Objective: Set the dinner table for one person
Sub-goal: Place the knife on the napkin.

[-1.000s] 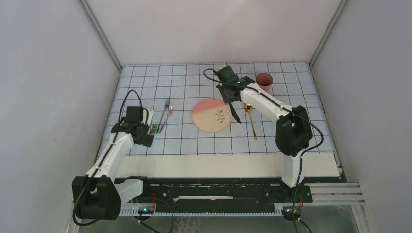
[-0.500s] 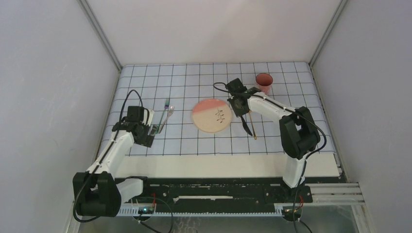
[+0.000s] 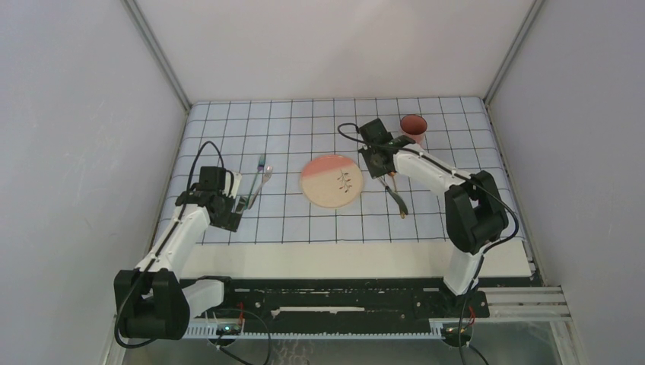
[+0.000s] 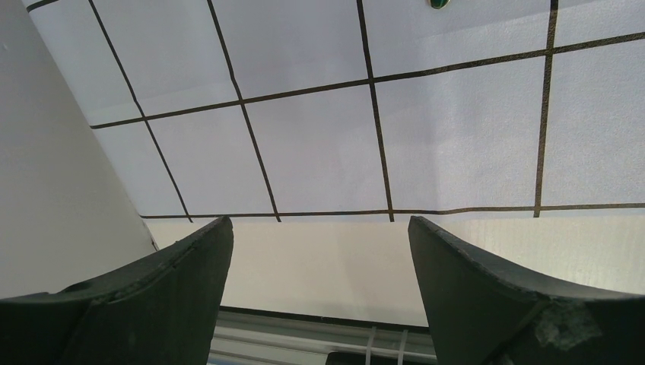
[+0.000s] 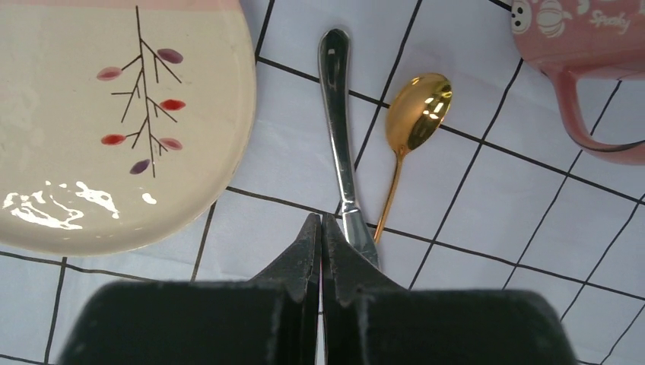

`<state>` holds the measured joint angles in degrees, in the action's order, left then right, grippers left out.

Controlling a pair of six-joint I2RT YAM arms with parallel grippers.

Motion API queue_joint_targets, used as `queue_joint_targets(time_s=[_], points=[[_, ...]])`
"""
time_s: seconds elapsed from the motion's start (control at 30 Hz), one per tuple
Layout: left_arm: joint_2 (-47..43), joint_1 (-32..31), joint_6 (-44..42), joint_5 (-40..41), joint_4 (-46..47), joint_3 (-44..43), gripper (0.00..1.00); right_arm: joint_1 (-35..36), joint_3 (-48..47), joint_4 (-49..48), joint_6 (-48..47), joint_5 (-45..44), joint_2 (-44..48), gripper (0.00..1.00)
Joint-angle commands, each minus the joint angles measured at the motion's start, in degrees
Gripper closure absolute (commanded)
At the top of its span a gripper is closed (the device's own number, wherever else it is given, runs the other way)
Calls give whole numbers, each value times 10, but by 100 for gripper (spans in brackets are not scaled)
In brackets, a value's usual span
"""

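The dinner table [image 3: 342, 257] showed bare only as a cream strip along the near edge; the gridded cloth [image 3: 289, 122] covered the rest. In the top view that strip lay at six o'clock from both grippers. The left gripper [image 4: 319, 222] hung over the cloth's near edge, jaws wide apart and empty, with bare table showing between its fingers. The right gripper [image 5: 319, 228] was pressed together on nothing, above the cloth, the plate [image 5: 114, 114] at its nine o'clock. The knife [image 5: 338, 129] and gold spoon [image 5: 414, 118] lay side by side at five o'clock from its fingertips.
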<state>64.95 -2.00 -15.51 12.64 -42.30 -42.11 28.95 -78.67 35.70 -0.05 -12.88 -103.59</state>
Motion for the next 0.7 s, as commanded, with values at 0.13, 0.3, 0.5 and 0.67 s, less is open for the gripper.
queue_joint_targets(time_s=[0.13,0.3,0.5,0.67], points=[[-8,-1,-4,-9,1,-35,10,-16,5,-14,-12,14,19,100],[-10,-1,-10,-2,-5,-37,10,-15,-14,33,-26,31,9,89],[-22,-1,-10,-3,-9,-39,10,-30,39,28,-84,67,29,73],[-33,-1,-7,-8,2,-34,10,-54,72,11,-143,92,30,68]])
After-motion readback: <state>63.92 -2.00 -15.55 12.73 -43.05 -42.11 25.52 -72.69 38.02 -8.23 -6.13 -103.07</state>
